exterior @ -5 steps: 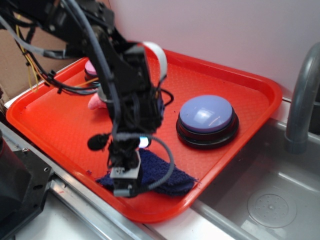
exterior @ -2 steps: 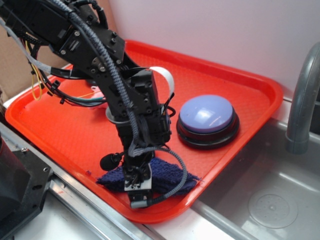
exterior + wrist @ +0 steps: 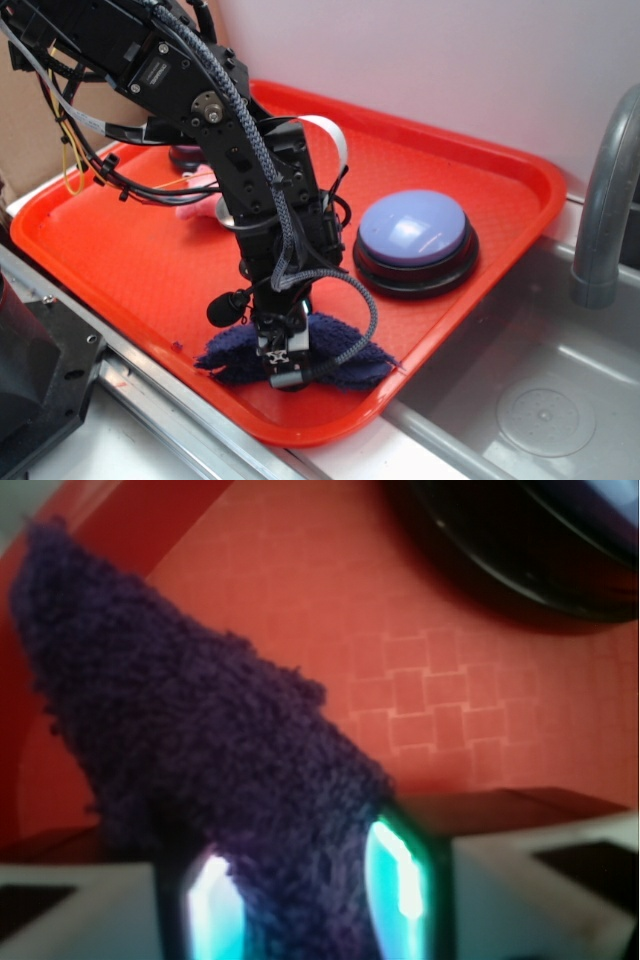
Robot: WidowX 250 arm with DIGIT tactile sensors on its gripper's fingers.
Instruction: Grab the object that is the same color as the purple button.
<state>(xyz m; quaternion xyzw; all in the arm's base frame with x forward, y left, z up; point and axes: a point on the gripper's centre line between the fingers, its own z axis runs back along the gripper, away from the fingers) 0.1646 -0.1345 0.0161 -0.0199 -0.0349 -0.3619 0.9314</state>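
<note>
The object, a dark navy-purple fuzzy rag (image 3: 350, 362), lies at the front edge of the red tray (image 3: 140, 280). My gripper (image 3: 283, 372) points straight down onto the rag's middle. In the wrist view the rag (image 3: 180, 720) fills the narrow gap between my two glowing pads (image 3: 400, 870), and the gripper (image 3: 305, 900) is shut on it. The rag still rests on the tray. The purple button (image 3: 413, 228), a lavender-blue dome on a black base, stands just behind and right of the rag; its base (image 3: 520, 550) shows at the wrist view's top.
A pink plush toy (image 3: 193, 209) and a smaller dark-based button (image 3: 186, 156) sit behind my arm, mostly hidden. A metal sink (image 3: 540, 400) with a grey faucet (image 3: 605, 200) lies right of the tray. The tray's raised rim runs just in front of the rag.
The arm lowered onto the rag. The gripper now presses into the rag's middle and holds it.
</note>
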